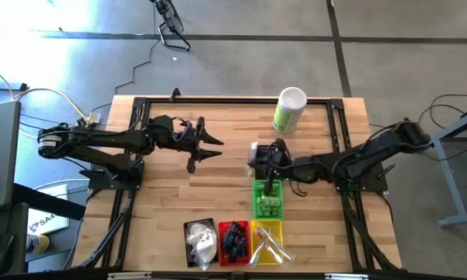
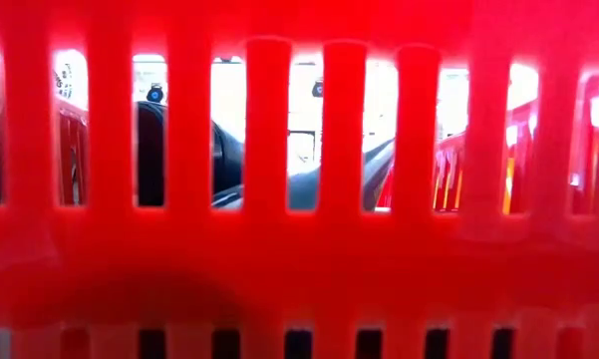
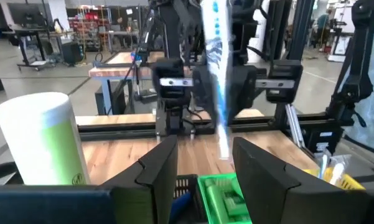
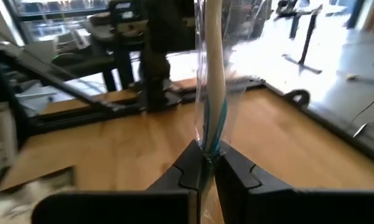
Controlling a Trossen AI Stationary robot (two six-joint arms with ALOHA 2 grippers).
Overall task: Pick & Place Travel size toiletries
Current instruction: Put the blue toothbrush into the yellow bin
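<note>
The right hand (image 4: pixel 206 163) is pinching the lower end of a clear-wrapped stick (image 4: pixel 212 74), a white one with a blue stripe, and is holding it upright above the desk (image 1: pixel 217 194), over the far end of the green basket (image 1: pixel 268 199). The left hand (image 1: pixel 211 147) is hanging over the left-centre of the desk with its fingers spread and nothing between them, facing the stick from well apart.

The green basket is holding small green bottles (image 3: pixel 227 198). Along the desk's near edge a row of three baskets is sitting side by side: a black basket (image 1: pixel 199 243) with white crinkly pouches, a red basket (image 1: pixel 234 242) with dark blue tubes, and a yellow basket (image 1: pixel 267 243) with more clear-wrapped sticks. A tall green-and-white canister (image 1: pixel 289 110) is standing near the far edge.
</note>
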